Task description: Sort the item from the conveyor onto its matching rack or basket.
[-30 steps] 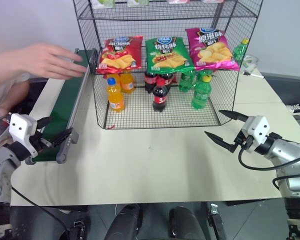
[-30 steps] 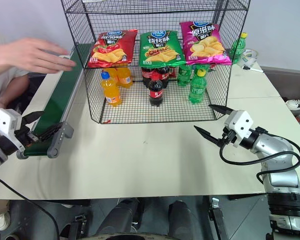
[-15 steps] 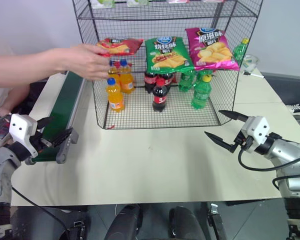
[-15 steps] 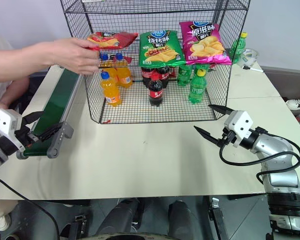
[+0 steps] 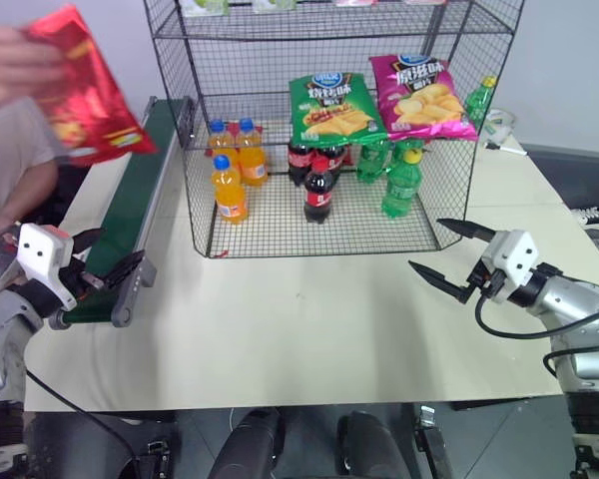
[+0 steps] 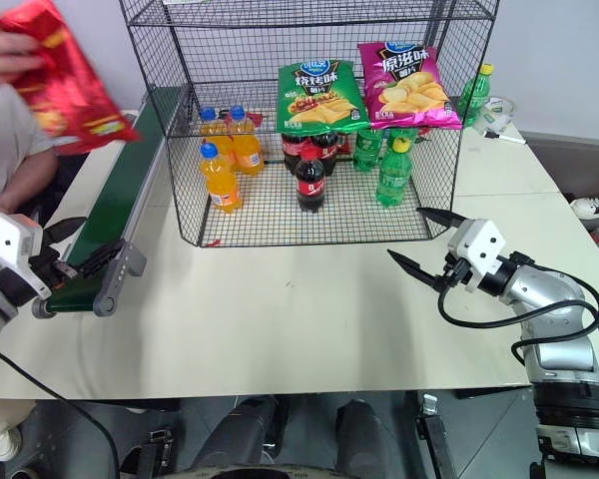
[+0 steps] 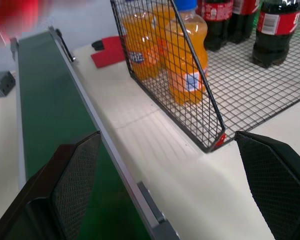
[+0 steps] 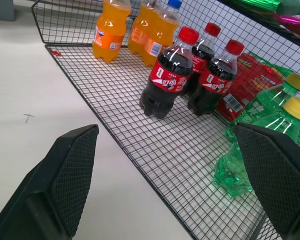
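A person's hand [image 5: 8, 58] holds the item, a red crinkly chip bag [image 5: 85, 95], in the air at the far left, above and left of the conveyor [image 5: 130, 215]. The conveyor's dark-green belt is bare. The rack [image 5: 329, 30] is a tall black wire-mesh shelving unit that stands at the table's back, to the right of the belt. My left gripper [image 5: 117, 251] is open at the belt's near end with nothing between its fingers. At the right, in front of the rack, my right gripper [image 5: 427, 245] is open over the table and also holds nothing.
On the rack's middle shelf lie a green chip bag [image 5: 329, 105] and a magenta chip bag [image 5: 419, 95]. Orange soda bottles [image 5: 230, 185], cola bottles [image 5: 319, 190] and green bottles [image 5: 401, 185] stand on its bottom tier. A beige table [image 5: 309, 319] spreads in front.
The person's hand has pulled the red chip bag off the rack's shelf and carried it up and left, above the conveyor. Both grippers have stayed where they were.
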`<state>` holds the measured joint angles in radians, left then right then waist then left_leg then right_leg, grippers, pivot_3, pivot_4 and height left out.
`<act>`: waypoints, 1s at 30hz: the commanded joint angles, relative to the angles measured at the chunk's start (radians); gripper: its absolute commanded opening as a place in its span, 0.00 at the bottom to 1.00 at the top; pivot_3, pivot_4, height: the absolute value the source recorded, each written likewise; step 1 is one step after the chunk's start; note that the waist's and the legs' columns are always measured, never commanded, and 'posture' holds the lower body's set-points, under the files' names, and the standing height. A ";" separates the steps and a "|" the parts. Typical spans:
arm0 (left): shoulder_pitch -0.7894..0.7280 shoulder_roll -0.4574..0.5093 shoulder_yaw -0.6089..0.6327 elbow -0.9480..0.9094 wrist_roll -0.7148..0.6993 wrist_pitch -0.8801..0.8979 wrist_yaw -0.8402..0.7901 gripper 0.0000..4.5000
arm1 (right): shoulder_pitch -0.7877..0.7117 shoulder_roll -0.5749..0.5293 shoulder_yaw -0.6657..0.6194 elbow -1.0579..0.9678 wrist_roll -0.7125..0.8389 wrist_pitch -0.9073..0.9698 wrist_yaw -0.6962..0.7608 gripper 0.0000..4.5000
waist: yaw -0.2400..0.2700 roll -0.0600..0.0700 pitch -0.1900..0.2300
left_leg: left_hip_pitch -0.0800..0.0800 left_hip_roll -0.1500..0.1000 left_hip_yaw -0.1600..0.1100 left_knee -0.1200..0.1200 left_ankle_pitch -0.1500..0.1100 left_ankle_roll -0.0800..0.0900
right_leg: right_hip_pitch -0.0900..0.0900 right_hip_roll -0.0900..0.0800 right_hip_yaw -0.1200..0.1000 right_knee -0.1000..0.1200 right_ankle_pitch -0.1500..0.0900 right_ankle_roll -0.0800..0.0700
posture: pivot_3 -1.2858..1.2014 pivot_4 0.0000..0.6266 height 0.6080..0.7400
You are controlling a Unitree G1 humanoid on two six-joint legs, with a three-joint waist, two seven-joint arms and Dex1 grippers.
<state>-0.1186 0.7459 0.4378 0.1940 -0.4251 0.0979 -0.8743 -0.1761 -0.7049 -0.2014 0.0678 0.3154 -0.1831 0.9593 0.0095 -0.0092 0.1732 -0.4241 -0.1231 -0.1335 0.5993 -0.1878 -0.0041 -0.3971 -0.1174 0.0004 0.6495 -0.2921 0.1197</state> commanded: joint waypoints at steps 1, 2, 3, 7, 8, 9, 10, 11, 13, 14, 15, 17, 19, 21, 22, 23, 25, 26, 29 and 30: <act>-0.004 0.013 0.027 -0.002 -0.005 -0.029 0.000 0.99 | -0.013 -0.008 -0.007 -0.011 -0.001 -0.011 -0.003 1.00 | 0.001 0.000 0.000 | 0.000 0.000 0.000 0.000 0.000 0.000 | 0.000 0.000 0.000 0.000 0.000 0.000 | 0.52 0.24 1.00; -0.002 0.015 0.025 -0.001 -0.007 -0.027 -0.008 0.99 | -0.011 -0.007 -0.006 -0.013 -0.001 -0.011 -0.003 1.00 | 0.001 0.000 0.000 | 0.000 0.000 0.000 0.000 0.000 0.000 | 0.000 0.000 0.000 0.000 0.000 0.000 | 0.52 0.24 1.00; 0.000 0.016 0.024 0.000 -0.008 -0.030 -0.014 0.99 | -0.009 -0.007 -0.005 -0.015 -0.001 -0.010 -0.003 1.00 | 0.001 0.000 0.000 | 0.000 0.000 0.000 0.000 0.000 0.000 | 0.000 0.000 0.000 0.000 0.000 0.000 | 0.52 0.24 1.00; 0.010 0.013 0.033 0.008 -0.023 -0.029 -0.033 0.99 | -0.005 -0.008 -0.005 -0.017 0.000 -0.010 -0.002 1.00 | 0.000 0.000 0.000 | 0.000 0.000 0.000 0.000 0.000 0.000 | 0.000 0.000 0.000 0.000 0.000 0.000 | 0.52 0.24 1.00; 0.012 0.010 0.040 0.008 -0.024 -0.029 -0.026 0.99 | -0.005 -0.009 -0.005 -0.017 -0.001 -0.011 -0.001 1.00 | -0.001 0.000 0.000 | 0.000 0.000 0.000 0.000 0.000 0.000 | 0.000 0.000 0.000 0.000 0.000 0.000 | 0.52 0.24 1.00; 0.018 0.008 0.045 0.006 -0.026 -0.034 -0.027 0.99 | -0.006 -0.009 -0.004 -0.016 -0.001 -0.010 0.000 1.00 | -0.001 0.000 0.000 | 0.000 0.000 0.000 0.000 0.000 0.000 | 0.000 0.000 0.000 0.000 0.000 0.000 | 0.52 0.24 1.00; 0.022 0.003 0.052 0.004 -0.036 -0.026 -0.029 0.99 | -0.008 -0.009 -0.003 -0.014 -0.002 -0.011 0.000 1.00 | -0.001 0.000 0.000 | 0.000 0.000 0.000 0.000 0.000 0.000 | 0.000 0.000 0.000 0.000 0.000 0.000 | 0.52 0.24 1.00; 0.029 0.004 0.053 0.003 -0.034 -0.027 -0.030 0.99 | -0.010 -0.009 -0.001 -0.014 -0.002 -0.011 0.001 1.00 | -0.001 0.000 0.000 | 0.000 0.000 0.000 0.000 0.000 0.000 | 0.000 0.000 0.000 0.000 0.000 0.000 | 0.52 0.24 1.00; 0.046 0.003 0.048 -0.002 -0.015 -0.068 -0.037 0.99 | -0.015 -0.009 0.001 -0.011 -0.002 -0.010 0.002 1.00 | -0.001 0.000 0.000 | 0.000 0.000 0.000 0.000 0.000 0.000 | 0.000 0.000 0.000 0.000 0.000 0.000 | 0.52 0.24 1.00; 0.054 0.004 0.045 -0.006 -0.003 -0.090 -0.036 0.99 | -0.017 -0.010 0.002 -0.011 -0.002 -0.011 0.003 1.00 | 0.000 0.000 0.000 | 0.000 0.000 0.000 0.000 0.000 0.000 | 0.000 0.000 0.000 0.000 0.000 0.000 | 0.52 0.24 1.00; 0.059 0.005 0.044 -0.009 0.005 -0.100 -0.030 0.99 | -0.020 -0.011 0.004 -0.008 -0.002 -0.011 0.004 1.00 | 0.000 0.000 0.000 | 0.000 0.000 0.000 0.000 0.000 0.000 | 0.000 0.000 0.000 0.000 0.000 0.000 | 0.52 0.24 1.00; 0.064 0.003 0.047 -0.013 -0.003 -0.097 -0.027 0.99 | -0.025 -0.013 0.005 -0.003 -0.002 -0.013 0.006 1.00 | 0.000 0.000 0.000 | 0.000 0.000 0.000 0.000 0.000 0.000 | 0.000 0.000 0.000 0.000 0.000 0.000 | 0.52 0.24 1.00; 0.068 0.006 0.045 -0.011 0.006 -0.100 -0.013 0.99 | -0.030 -0.014 0.006 0.001 -0.003 -0.015 0.007 1.00 | 0.001 0.000 0.000 | 0.000 0.000 0.000 0.000 0.000 0.000 | 0.000 0.000 0.000 0.000 0.000 0.000 | 0.52 0.24 1.00; 0.069 0.006 0.046 -0.009 0.010 -0.116 -0.007 0.99 | -0.031 -0.014 0.006 0.002 -0.003 -0.016 0.010 1.00 | 0.000 0.000 0.000 | 0.000 0.000 0.000 0.000 0.000 0.000 | 0.000 0.000 0.000 0.000 0.000 0.000 | 0.52 0.24 1.00; 0.069 0.007 0.047 -0.008 0.012 -0.125 -0.002 0.99 | -0.032 -0.014 0.007 0.005 -0.004 -0.017 0.011 1.00 | 0.001 0.000 0.000 | 0.000 0.000 0.000 0.000 0.000 0.000 | 0.000 0.000 0.000 0.000 0.000 0.000 | 0.52 0.24 1.00; 0.068 0.008 0.047 -0.009 0.011 -0.127 -0.001 0.99 | -0.032 -0.013 0.008 0.007 -0.005 -0.020 0.013 1.00 | 0.001 0.000 0.000 | 0.000 0.000 0.000 0.000 0.000 0.000 | 0.000 0.000 0.000 0.000 0.000 0.000 | 0.52 0.24 1.00; 0.067 0.012 0.045 -0.010 0.011 -0.134 -0.001 0.99 | -0.035 -0.010 0.010 0.010 -0.006 -0.020 0.013 1.00 | 0.000 0.000 0.000 | 0.000 0.000 0.000 0.000 0.000 0.000 | 0.000 0.000 0.000 0.000 0.000 0.000 | 0.52 0.24 1.00; 0.068 0.014 0.044 -0.011 0.009 -0.136 -0.003 0.99 | -0.037 -0.009 0.011 0.010 -0.007 -0.021 0.013 1.00 | 0.000 0.000 0.000 | 0.000 0.000 0.000 0.000 0.000 0.000 | 0.000 0.000 0.000 0.000 0.000 0.000 | 0.52 0.24 1.00; 0.074 0.016 0.042 -0.015 0.010 -0.138 -0.005 0.99 | -0.040 -0.008 0.013 0.012 -0.010 -0.021 0.015 1.00 | -0.001 0.000 0.000 | 0.000 0.000 0.000 0.000 0.000 0.000 | 0.000 0.000 0.000 0.000 0.000 0.000 | 0.52 0.24 1.00; 0.076 0.015 0.042 -0.017 0.012 -0.142 -0.004 0.99 | -0.040 -0.008 0.013 0.013 -0.010 -0.022 0.016 1.00 | -0.002 0.000 0.000 | 0.000 0.000 0.000 0.000 0.000 0.000 | 0.000 0.000 0.000 0.000 0.000 0.000 | 0.52 0.24 1.00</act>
<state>-0.0464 0.7429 0.4535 0.2023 -0.4179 -0.0193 -0.8819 -0.2011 -0.7052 -0.1739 0.0862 0.2982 -0.1852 0.9715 0.0079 -0.0092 0.1732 -0.4239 -0.1231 -0.1335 0.5991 -0.1877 -0.0041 -0.3972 -0.1173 0.0005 0.6495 -0.2920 0.1195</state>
